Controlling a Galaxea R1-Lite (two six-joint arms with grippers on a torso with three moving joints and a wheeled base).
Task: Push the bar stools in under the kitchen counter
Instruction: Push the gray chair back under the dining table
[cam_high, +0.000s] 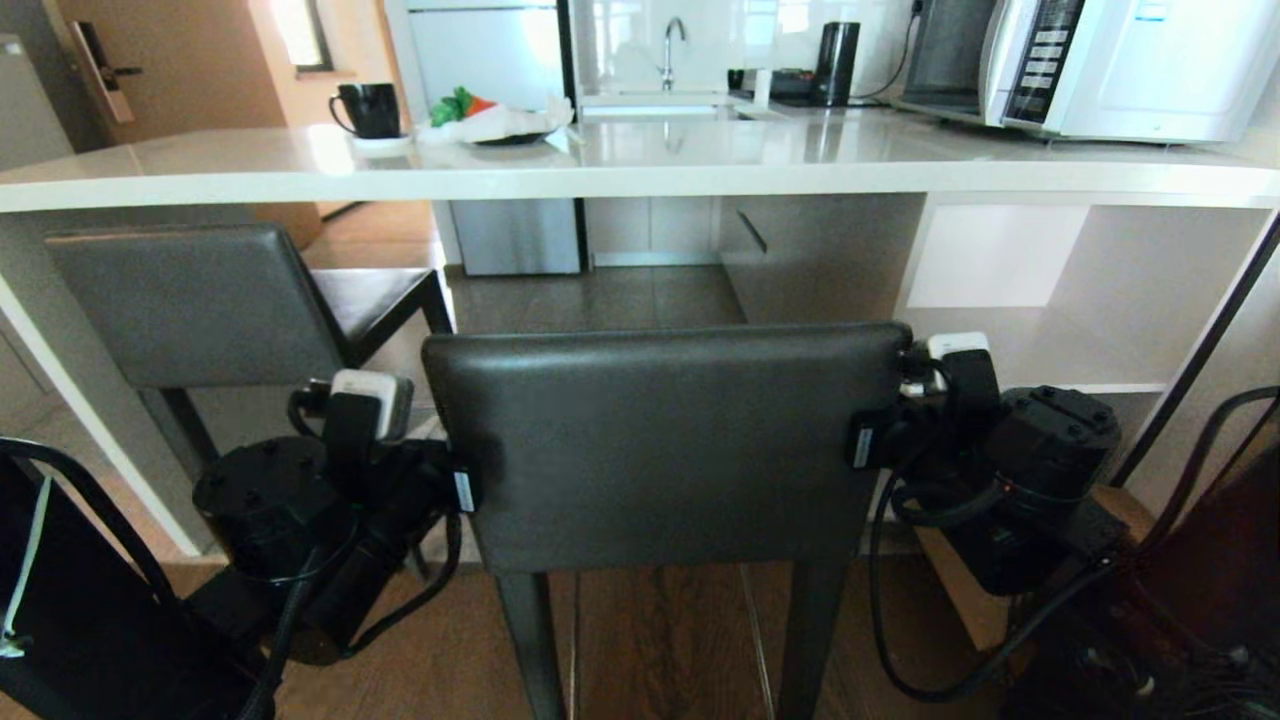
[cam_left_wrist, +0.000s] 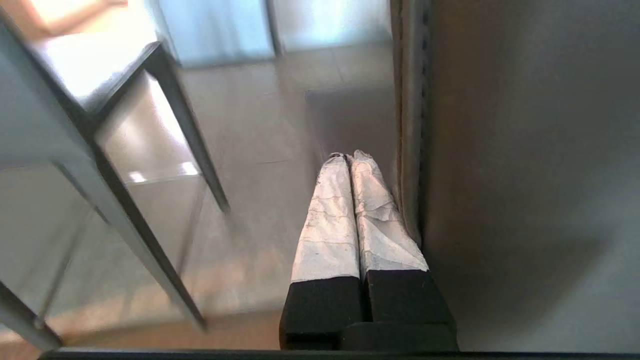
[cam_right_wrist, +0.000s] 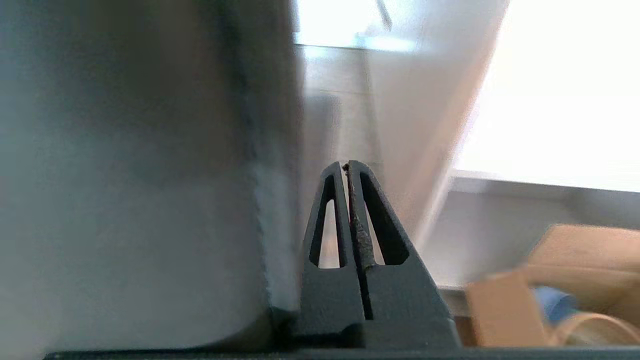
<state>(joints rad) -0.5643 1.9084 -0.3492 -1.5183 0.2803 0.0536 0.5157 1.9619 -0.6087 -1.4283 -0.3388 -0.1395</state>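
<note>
**Bracing the near stool from both sides**

I am pressing my left gripper (cam_left_wrist: 348, 159) and right gripper (cam_right_wrist: 346, 165), each with fingers squeezed together and pinching nothing, against opposite side edges of the near bar stool (cam_high: 660, 445) backrest. It is standing just short of the kitchen counter (cam_high: 640, 165). The other bar stool (cam_high: 200, 305) is sitting tucked under the counter's left end.

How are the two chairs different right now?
The left stool is already tucked under the counter; the middle stool stands out from it. Both grippers, left and right, flank the middle stool's backrest; the left stool is untouched. Both have matching dark grey backrests.
</note>
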